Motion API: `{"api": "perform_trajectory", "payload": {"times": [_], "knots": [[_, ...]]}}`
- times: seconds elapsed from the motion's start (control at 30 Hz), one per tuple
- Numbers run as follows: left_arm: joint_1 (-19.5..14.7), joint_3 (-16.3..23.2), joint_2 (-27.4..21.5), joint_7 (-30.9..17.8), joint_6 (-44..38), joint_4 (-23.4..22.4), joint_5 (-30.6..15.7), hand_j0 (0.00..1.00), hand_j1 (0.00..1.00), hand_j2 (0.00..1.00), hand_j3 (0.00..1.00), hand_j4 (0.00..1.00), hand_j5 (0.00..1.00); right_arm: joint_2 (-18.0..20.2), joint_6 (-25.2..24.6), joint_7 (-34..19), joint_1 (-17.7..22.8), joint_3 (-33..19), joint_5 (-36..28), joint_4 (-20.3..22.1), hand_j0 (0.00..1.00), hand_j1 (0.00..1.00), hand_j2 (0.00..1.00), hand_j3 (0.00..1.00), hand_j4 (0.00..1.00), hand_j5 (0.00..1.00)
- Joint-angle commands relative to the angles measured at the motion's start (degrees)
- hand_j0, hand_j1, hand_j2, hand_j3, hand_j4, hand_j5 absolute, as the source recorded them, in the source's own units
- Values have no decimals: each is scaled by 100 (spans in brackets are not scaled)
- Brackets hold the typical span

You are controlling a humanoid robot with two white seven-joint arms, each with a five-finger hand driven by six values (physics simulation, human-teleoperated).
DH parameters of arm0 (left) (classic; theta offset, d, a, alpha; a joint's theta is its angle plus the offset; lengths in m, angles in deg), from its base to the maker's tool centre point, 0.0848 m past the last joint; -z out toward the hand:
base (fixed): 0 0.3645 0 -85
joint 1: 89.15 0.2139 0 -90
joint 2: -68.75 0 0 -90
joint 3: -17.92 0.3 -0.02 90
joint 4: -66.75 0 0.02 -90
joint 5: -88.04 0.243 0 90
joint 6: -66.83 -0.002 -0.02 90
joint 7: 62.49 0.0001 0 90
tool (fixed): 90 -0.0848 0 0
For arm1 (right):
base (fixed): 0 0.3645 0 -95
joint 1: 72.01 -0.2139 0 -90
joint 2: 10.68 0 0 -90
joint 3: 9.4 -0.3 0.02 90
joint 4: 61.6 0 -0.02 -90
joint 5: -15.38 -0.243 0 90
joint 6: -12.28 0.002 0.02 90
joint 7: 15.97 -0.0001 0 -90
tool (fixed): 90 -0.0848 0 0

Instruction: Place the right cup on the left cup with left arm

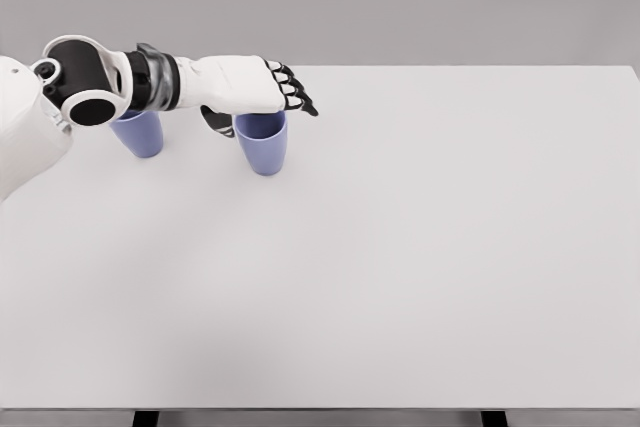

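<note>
Two cups are standing on the counter (420,247), both blue-violet, both upright with their mouths up, near the far left corner. The left cup (140,134) is sitting closest to the left edge, and its upper part is hidden behind the wrist and forearm of the arm. The right cup (262,144) is standing a little apart from it, further toward the middle, and the two are not touching.

One robot hand is showing. The left robot hand (255,87) is reaching in from the left edge, its white arm (90,82) running nearly level across the top of the left cup. The palm is hanging directly over the rim of the right cup, covering the back part of its opening. The dark fingers (297,90) are stretching out past the cup to the right, only slightly bent and lying close together, and they are not wrapping around anything. The thumb (217,121) is pointing down on the left side of the right cup, just beside its rim; whether it is touching the wall cannot be told. The hand is loosely open and holding nothing, with the cup resting on the counter beneath it.
</note>
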Motion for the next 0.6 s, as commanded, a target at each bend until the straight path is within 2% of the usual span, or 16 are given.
{"api": "perform_trajectory", "payload": {"times": [0.0, 0.27, 0.33, 0.43, 0.57], "knots": [[0, -6, 5, 3, 1, -9, -8, 99, 99, 99, 99, 99, 99, 1, 2, 0, 0, -1, -4, -7, 100, 100, 100, 100, 100, 100], [9, 46, -65, 3, 282, -9, 10, 99, 99, 99, 99, 99, 99, 1, 2, 0, 0, -1, -4, 2, 100, 100, 100, 100, 100, 100], [9, 46, -65, 3, 282, -26, 238, 99, 99, 99, 99, 99, 99, 1, 2, 0, 0, -1, -4, 2, 100, 100, 100, 100, 100, 100], [-18, 46, -21, 3, 335, -290, 370, 99, 99, 99, 99, 99, 99, 1, 2, 0, 0, -1, -4, 2, 100, 100, 100, 100, 100, 100], [-18, 55, -13, 3, 370, -325, 370, 99, 99, 99, 99, 99, 99, 1, 2, 0, 0, -1, -4, 2, 100, 100, 100, 100, 100, 100]]}}
